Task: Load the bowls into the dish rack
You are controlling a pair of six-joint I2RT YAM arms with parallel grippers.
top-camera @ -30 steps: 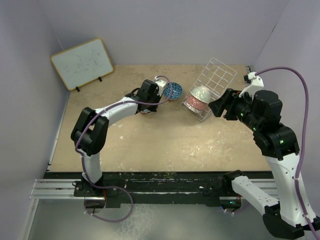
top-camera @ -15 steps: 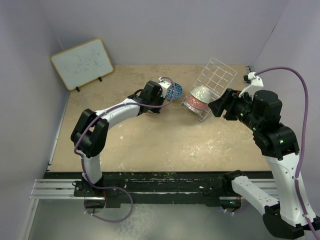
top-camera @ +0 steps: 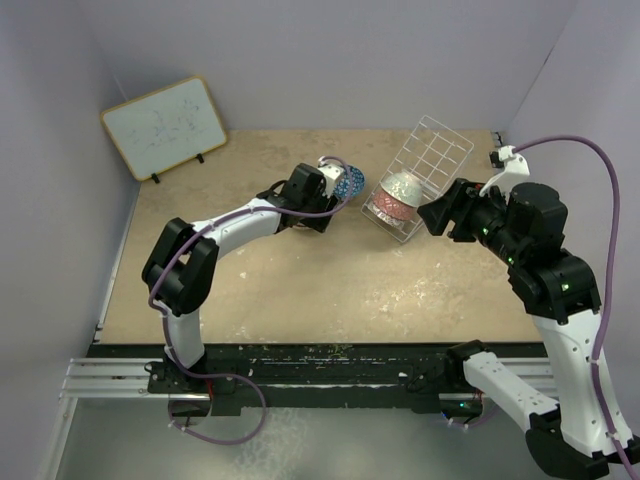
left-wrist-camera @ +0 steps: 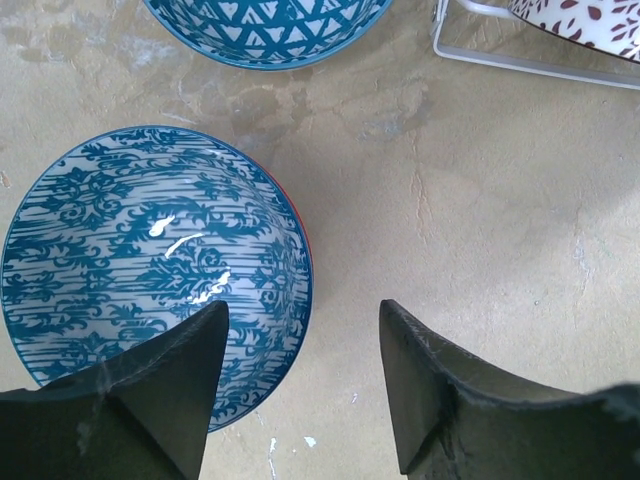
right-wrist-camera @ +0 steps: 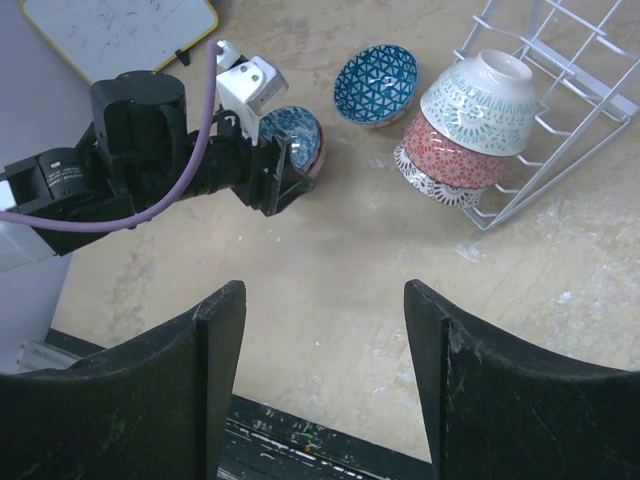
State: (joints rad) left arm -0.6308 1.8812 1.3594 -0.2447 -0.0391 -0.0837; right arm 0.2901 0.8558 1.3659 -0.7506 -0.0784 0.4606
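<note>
left gripper (left-wrist-camera: 303, 318) with jaws open, gripping nothing, straddling the right rim of an upright blue floral bowl (left-wrist-camera: 150, 250) on the table (left-wrist-camera: 480, 230); blue triangle-patterned bowl (left-wrist-camera: 265, 25) just beyond, not touching. right gripper (right-wrist-camera: 322, 290) likewise open and empty, above the table, just right of the dish rack (top-camera: 432, 155). three bowls (right-wrist-camera: 465, 120) nested bottoms-up inside that rack, far right of centre.

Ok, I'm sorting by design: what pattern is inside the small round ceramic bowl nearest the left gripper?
That bowl: blue scrollwork over stripes on white; left wrist view.
</note>
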